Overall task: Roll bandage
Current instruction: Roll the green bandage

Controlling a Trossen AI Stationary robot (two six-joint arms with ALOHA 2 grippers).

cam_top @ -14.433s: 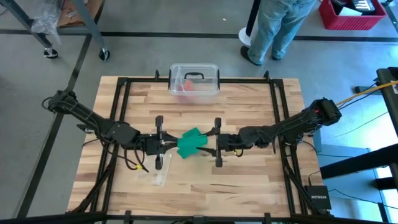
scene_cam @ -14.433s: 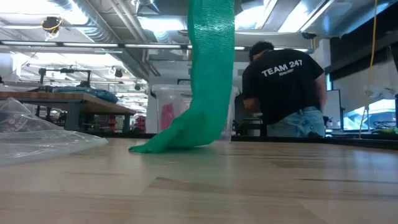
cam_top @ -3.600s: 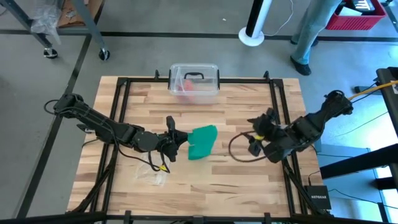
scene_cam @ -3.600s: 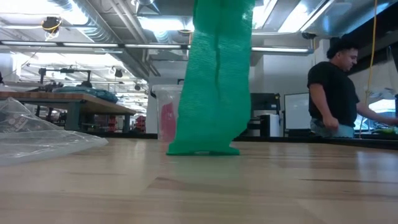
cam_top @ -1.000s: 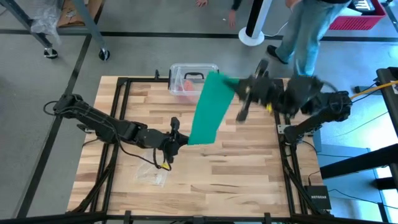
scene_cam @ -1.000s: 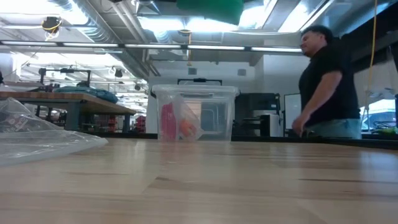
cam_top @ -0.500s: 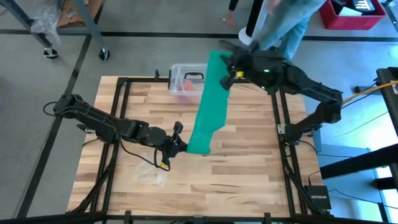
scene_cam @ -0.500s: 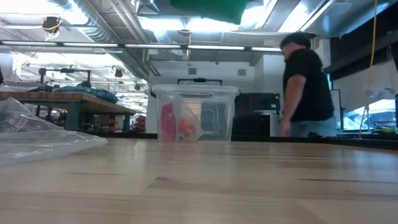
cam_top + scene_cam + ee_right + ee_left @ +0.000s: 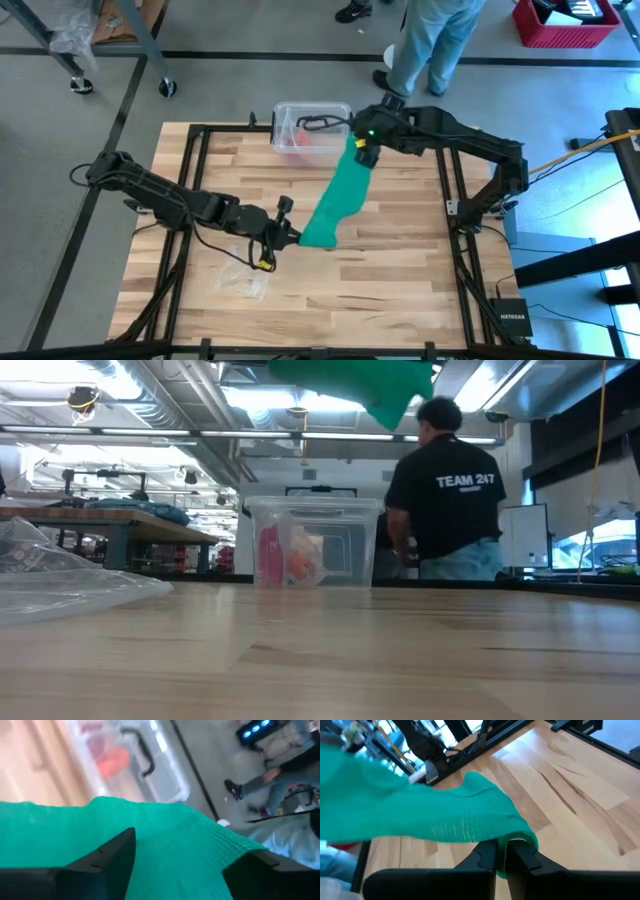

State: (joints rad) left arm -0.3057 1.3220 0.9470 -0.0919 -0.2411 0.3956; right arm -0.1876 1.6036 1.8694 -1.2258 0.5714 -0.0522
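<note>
The bandage (image 9: 338, 200) is a soft green strip of ribbed, stretchy knit, hanging in the air in a slanting band above the middle of the bench (image 9: 400, 270), which is made of pale wood planks inside a black metal frame. Its lower end is pinched in the left hand (image 9: 288, 235), whose fingers (image 9: 487, 860) are closed tight on a bunched edge of the cloth, well above the planks. The upper end lies between the right hand's (image 9: 362, 143) spread fingers (image 9: 107, 857), which stand wide apart on either side of the strip, raised near the bench's far edge.

Just behind it a clear plastic box (image 9: 312, 128) with a black handle sits at the far edge, holding red and pink items. A crumpled clear wrapper (image 9: 247, 283) lies near the left front. The right half of the bench is bare wood. A person (image 9: 445, 495) stands beyond the far edge.
</note>
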